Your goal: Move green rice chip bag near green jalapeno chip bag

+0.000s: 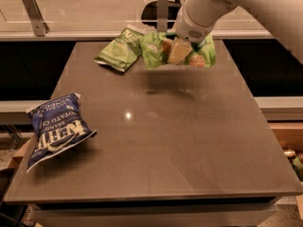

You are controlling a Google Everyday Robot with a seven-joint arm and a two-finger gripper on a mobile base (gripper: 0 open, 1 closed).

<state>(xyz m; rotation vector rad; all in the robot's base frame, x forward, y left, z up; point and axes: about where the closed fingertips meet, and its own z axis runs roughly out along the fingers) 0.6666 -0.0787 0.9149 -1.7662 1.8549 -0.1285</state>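
Note:
My gripper is shut on the green rice chip bag, a bright lime-green bag with beige chip pictures. It holds the bag in the air above the far middle of the table; the bag's shadow lies on the tabletop beneath it. The green jalapeno chip bag, smaller and muted olive green, lies at the far left of the table, just left of the held bag. The two bags' edges nearly meet in the picture. My white arm comes in from the upper right.
A blue Kettle chip bag lies at the table's left edge. The grey table stretches toward me. A counter with metal posts runs behind the table's far edge.

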